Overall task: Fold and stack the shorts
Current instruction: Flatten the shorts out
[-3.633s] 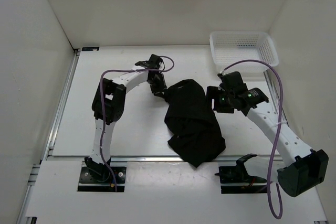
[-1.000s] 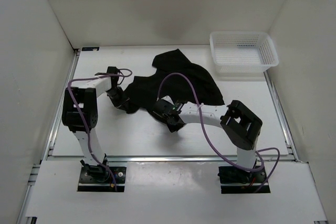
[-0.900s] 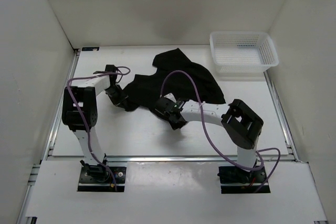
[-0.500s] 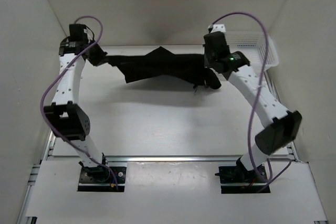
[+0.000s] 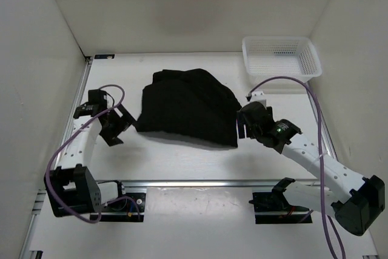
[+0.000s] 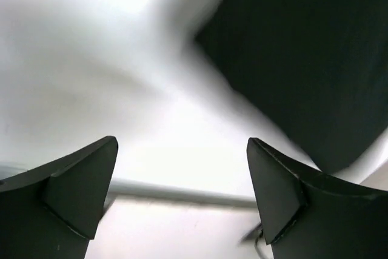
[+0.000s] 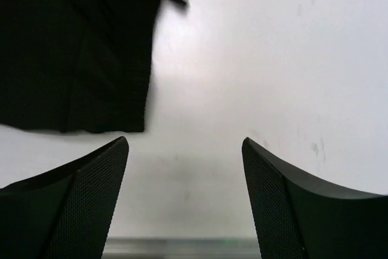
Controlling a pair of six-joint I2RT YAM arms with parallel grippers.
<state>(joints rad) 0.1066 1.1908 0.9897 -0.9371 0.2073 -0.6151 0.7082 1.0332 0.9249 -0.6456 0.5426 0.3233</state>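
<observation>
White table [image 5: 182, 162] bears shorts [image 5: 188, 107] (spread flat) and basket [image 5: 282, 78].

overhead and low wrist views share shorts [image 5: 188, 107].

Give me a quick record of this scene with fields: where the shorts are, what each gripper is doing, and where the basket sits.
shorts: lying spread out in the middle of the table, held by neither gripper
left gripper: open, nothing between its fingers, just off the shorts' left edge
right gripper: open, nothing between its fingers, close by the shorts' right edge
basket: far right corner of the table, apart from the shorts
fold: not yet started
</observation>
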